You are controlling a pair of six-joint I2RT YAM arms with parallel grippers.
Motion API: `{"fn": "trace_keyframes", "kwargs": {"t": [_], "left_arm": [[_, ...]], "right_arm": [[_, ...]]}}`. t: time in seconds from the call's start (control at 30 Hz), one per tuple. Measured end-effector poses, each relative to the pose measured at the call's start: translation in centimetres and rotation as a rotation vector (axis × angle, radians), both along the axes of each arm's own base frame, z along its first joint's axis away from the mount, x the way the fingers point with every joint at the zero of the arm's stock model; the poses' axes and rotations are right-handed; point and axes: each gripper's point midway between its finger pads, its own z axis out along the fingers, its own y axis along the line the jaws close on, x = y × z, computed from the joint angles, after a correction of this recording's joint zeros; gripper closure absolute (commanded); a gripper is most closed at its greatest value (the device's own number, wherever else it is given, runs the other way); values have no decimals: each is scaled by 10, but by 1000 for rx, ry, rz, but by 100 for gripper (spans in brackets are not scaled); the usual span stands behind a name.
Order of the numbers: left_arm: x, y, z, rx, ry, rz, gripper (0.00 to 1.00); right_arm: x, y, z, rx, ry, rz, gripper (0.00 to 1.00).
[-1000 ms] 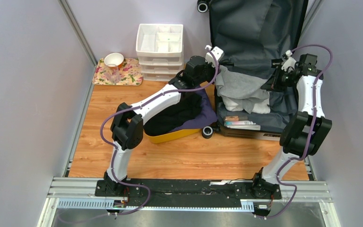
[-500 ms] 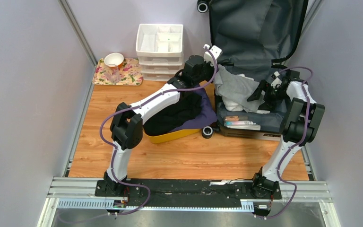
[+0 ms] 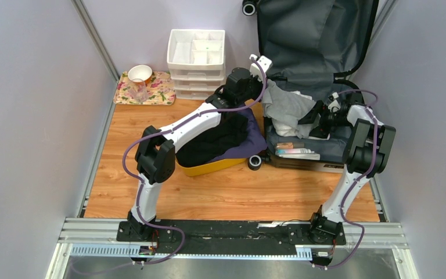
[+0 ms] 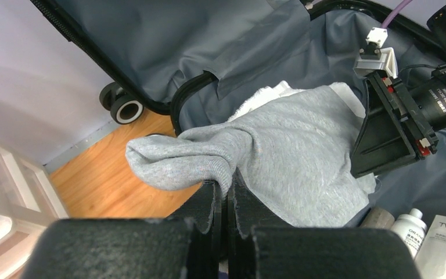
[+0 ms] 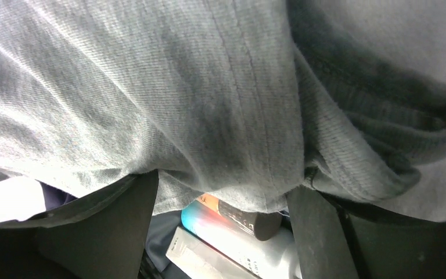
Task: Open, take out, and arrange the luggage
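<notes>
A: Where is the luggage point(image 3: 319, 35)?

B: At the far right of the table point(image 3: 232, 192). It lies open, the lid standing against the back wall and the base flat, with the grey lining showing.

A: What is inside?

B: A grey garment point(image 4: 302, 151) heaped over white cloth point(image 3: 284, 127). At the near edge of the base lie a tube point(image 5: 238, 232) and flat boxes point(image 3: 295, 152).

A: And the left gripper point(image 4: 226, 189)?

B: Its fingers are pressed together on the garment's left edge, which bunches into a fold just above them, at the left rim of the base.

A: The right gripper point(image 5: 223, 192)?

B: Spread wide. It reaches in from the right, low over the garment. From its wrist camera the grey cloth hangs across the gap, one finger on each side, and the tube shows beneath. The fingers are not clamped on it.

A: Anything else?

B: A yellow bin point(image 3: 209, 168) just left of the luggage, full of dark clothes point(image 3: 215, 142). White drawers point(image 3: 196, 55) stand at the far wall, and left of them is a bowl point(image 3: 140, 72) on a floral mat point(image 3: 157, 93).
</notes>
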Motion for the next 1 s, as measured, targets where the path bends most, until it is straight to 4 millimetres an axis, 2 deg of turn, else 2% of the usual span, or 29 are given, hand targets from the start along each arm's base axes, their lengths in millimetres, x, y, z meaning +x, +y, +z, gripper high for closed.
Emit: {"fn": "trace_keyframes", "kwargs": {"t": [0.03,0.07,0.13,0.2,0.33,0.43,0.53,0.6,0.77,1.0], "left_arm": [[0,0,0,1,1,1,100],[1,1,0,1,2,2,100],[1,1,-1,1,3,2,100],[1,1,-1,0,4,3,100],[1,2,-2,2,8,4,100],[1,2,-2,1,10,6,100],[2,3,-2,-5,16,8,100],[2,3,-2,-9,19,8,100],[2,4,-2,-11,21,11,100],[2,4,-2,-14,25,12,100]], "right_arm": [[0,1,-1,13,1,0,31],[-1,3,-2,21,3,0,36],[-1,5,-2,40,6,-4,38],[-2,6,-1,57,11,-3,37],[-8,-1,1,68,25,-9,23],[-15,-10,9,67,36,-24,19],[-22,-14,18,78,32,-37,18],[-30,-9,19,101,48,-51,18],[-46,14,2,157,125,-68,17],[-39,19,-11,168,111,-101,25]]}}
